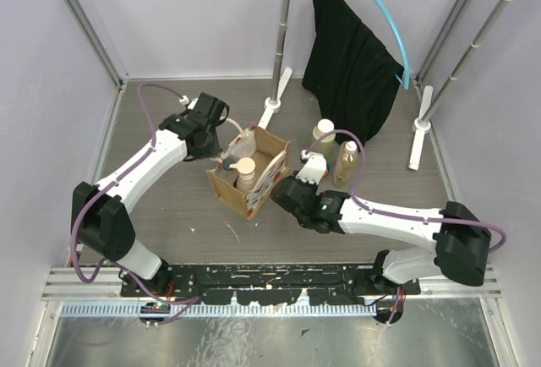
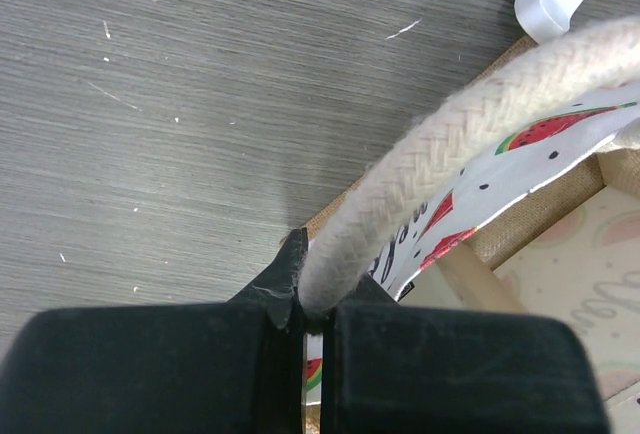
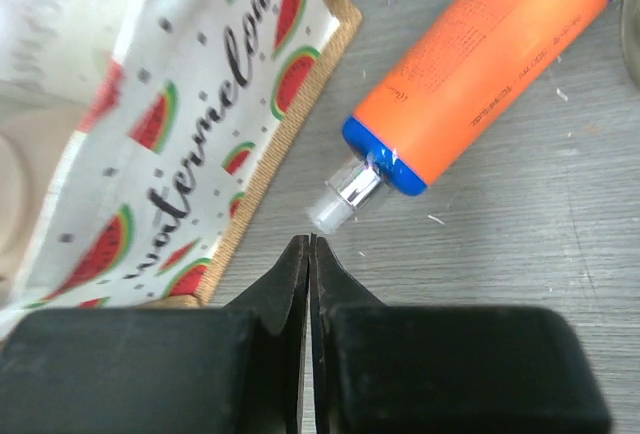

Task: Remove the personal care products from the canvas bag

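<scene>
The tan canvas bag (image 1: pixel 254 183) stands open mid-table, its watermelon print showing in the right wrist view (image 3: pixel 190 144). A beige bottle with a cream cap (image 1: pixel 245 170) stands inside it. My left gripper (image 1: pixel 221 147) is shut on the bag's cream rope handle (image 2: pixel 450 154) at the bag's left rim. My right gripper (image 3: pixel 311 244) is shut and empty, low by the bag's right side, its tips just short of the clear nozzle of the orange bottle with a blue cap (image 3: pixel 490 64), which lies on the table. A beige bottle (image 1: pixel 324 134) and an amber bottle (image 1: pixel 345 162) stand right of the bag.
A black garment (image 1: pixel 351 54) hangs from a blue hanger on a clothes rack at the back right. The rack's white feet (image 1: pixel 275 106) (image 1: pixel 418 126) rest on the table behind the bag and bottles. Walls close in both sides.
</scene>
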